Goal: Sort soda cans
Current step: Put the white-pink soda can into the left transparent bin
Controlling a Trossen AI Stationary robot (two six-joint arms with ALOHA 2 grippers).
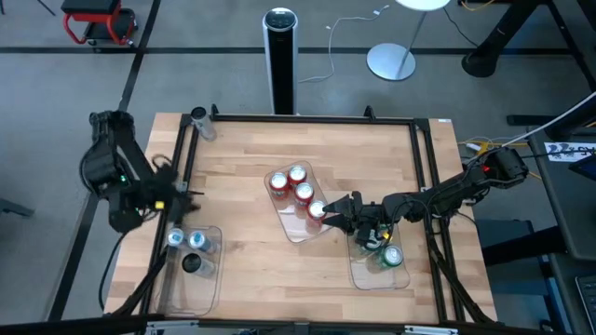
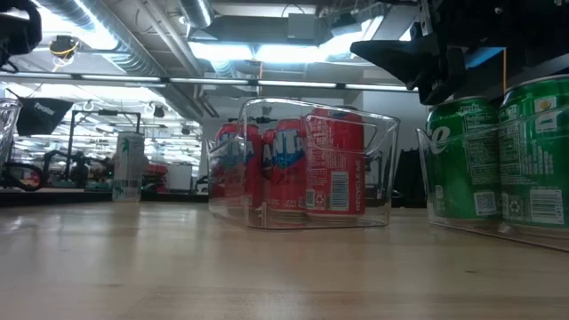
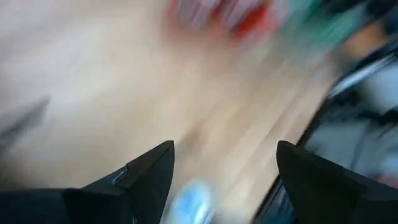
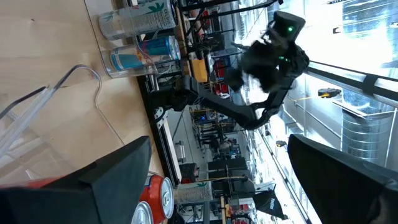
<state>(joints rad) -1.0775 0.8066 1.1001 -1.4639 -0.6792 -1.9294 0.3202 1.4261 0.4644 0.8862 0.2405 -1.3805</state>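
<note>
Above the middle tray (image 1: 291, 226) of red cans (image 1: 297, 174), the right gripper (image 1: 333, 210) is held wide and empty; the left gripper (image 1: 186, 196) is parted too.

Robotics lab or open workshop hall. Pale wooden worktable (image 1: 251, 242) edged with a black metal frame (image 1: 307, 118). Bare grey concrete floor (image 1: 47, 84) around the table; beyond its far edge, a round white lamp base (image 1: 391, 61). Above, exposed silver ducting (image 2: 133, 36) and long ceiling strip lights (image 2: 267, 53).
</note>
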